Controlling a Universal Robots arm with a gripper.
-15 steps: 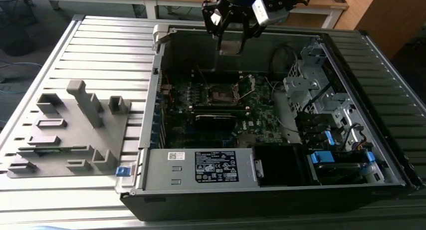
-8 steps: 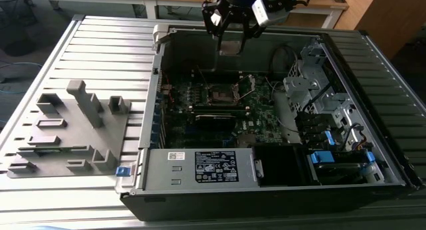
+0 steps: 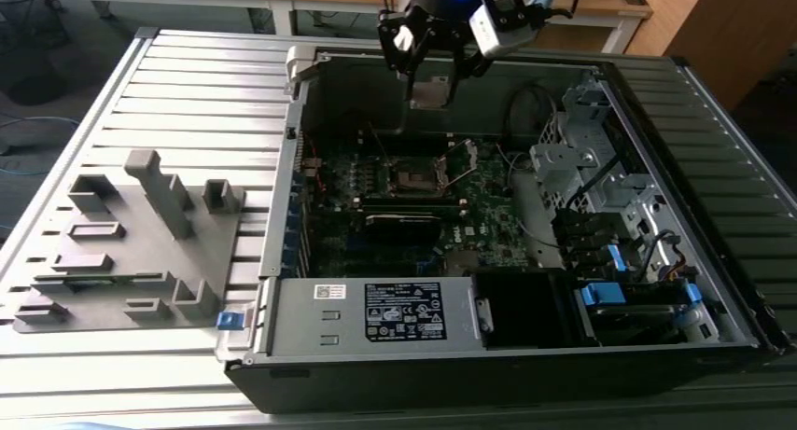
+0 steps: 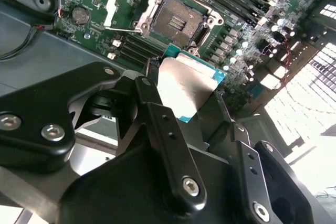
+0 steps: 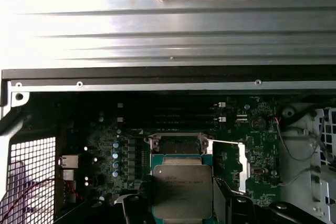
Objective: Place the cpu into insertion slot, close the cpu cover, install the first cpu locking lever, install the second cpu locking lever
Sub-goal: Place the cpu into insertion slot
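My gripper (image 3: pixel 431 83) hangs above the open computer case, shut on the cpu (image 3: pixel 430 93), a flat silver-grey square with a teal edge. In the second wrist view the cpu (image 4: pixel 185 85) sits between two black fingers (image 4: pixel 148 98), held up off the board. The insertion slot (image 4: pixel 176 22) lies uncovered below it, a black square socket on green board. The cpu cover (image 4: pixel 122 4) is swung open beside the socket with a thin lever wire along it. In the first wrist view the cpu (image 5: pixel 182 190) overlaps the near part of the insertion slot (image 5: pixel 177 145), and the cpu cover (image 5: pixel 231 160) stands open at its side.
The case wall (image 3: pixel 373 71) rises close behind the gripper. Long black memory slots (image 3: pixel 405 206) run beside the socket. Drive cages and cables (image 3: pixel 592 183) fill the exterior view's right, and a labelled power supply (image 3: pixel 398 313) sits in front. A grey fixture tray (image 3: pixel 125 234) lies outside on the left.
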